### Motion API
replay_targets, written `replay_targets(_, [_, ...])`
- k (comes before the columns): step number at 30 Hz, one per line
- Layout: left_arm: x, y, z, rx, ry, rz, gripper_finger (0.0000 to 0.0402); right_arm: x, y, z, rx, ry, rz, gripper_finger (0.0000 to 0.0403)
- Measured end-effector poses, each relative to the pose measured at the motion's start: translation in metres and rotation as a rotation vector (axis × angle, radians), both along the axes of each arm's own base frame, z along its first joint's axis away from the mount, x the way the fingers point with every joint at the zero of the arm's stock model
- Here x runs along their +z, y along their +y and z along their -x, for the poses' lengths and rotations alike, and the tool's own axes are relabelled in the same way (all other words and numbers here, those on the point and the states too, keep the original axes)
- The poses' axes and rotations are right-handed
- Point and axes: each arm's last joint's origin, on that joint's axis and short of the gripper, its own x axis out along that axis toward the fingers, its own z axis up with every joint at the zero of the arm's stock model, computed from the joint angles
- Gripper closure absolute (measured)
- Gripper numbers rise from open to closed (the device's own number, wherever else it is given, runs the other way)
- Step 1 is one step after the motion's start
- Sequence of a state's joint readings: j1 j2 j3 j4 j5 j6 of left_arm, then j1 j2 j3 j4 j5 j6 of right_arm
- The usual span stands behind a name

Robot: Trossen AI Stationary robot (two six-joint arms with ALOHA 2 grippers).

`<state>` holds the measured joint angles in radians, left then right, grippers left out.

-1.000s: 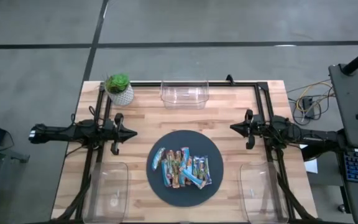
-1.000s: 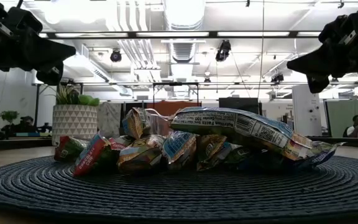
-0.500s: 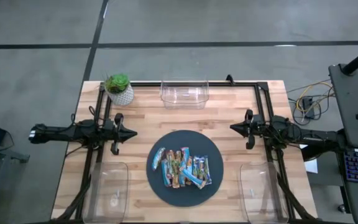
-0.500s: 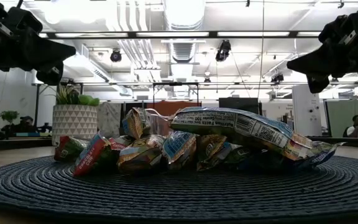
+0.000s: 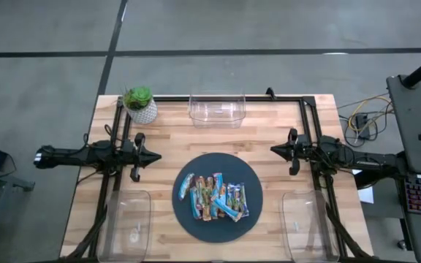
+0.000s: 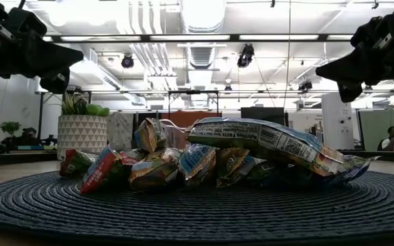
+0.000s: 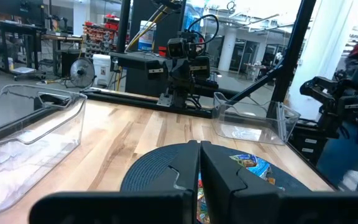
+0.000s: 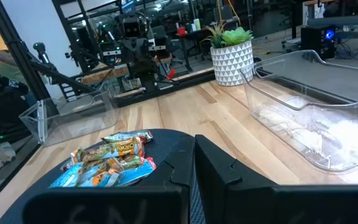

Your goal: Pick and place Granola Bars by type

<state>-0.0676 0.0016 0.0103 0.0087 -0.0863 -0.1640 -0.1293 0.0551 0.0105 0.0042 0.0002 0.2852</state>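
Observation:
Several granola bars (image 5: 214, 197) in blue, green and red-brown wrappers lie heaped on a dark round woven mat (image 5: 196, 172) at the table's middle front; the low view shows the same pile (image 6: 204, 160) and the right wrist view shows it (image 8: 107, 163) too. My left gripper (image 5: 156, 155) hovers shut at the table's left side, pointing level toward the middle. My right gripper (image 5: 273, 150) hovers shut at the right side, pointing back at it. Both stand well clear of the bars.
Clear plastic bins stand at the far middle (image 5: 216, 109), the near left (image 5: 126, 223) and the near right (image 5: 309, 223). A potted plant in a white patterned pot (image 5: 139, 104) sits at the far left corner. Bare wooden table lies between the mat and each gripper.

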Motion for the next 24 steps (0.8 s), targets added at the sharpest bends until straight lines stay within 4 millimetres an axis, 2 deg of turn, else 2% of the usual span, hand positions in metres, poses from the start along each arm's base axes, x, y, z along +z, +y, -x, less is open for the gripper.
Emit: replay_targets(24, [0.0001, 0.0000, 0.0000, 0.000, -0.001, 0.000, 0.0401, -0.0001, 0.0000, 0.0000, 0.001, 0.000, 0.000, 0.0394])
